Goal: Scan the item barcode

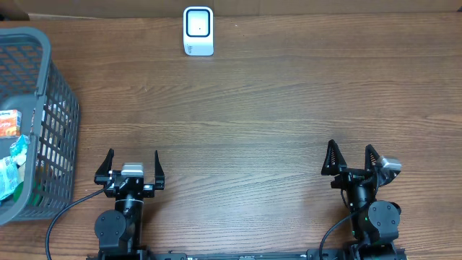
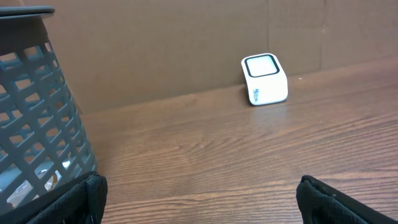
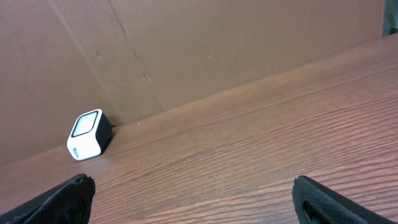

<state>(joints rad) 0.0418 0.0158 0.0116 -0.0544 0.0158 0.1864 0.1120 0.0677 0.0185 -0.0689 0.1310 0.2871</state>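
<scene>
At the left edge of the counter, packaged items lie in a grey basket beside the released left jaws, well apart from the released right jaws; lettering on the far white scanner is unreadable.

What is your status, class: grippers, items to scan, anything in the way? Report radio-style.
Left gripper open, empty; right gripper open, empty. Items in basket, none picked. Scanner at far edge. Nothing between basket and scanner.
</scene>
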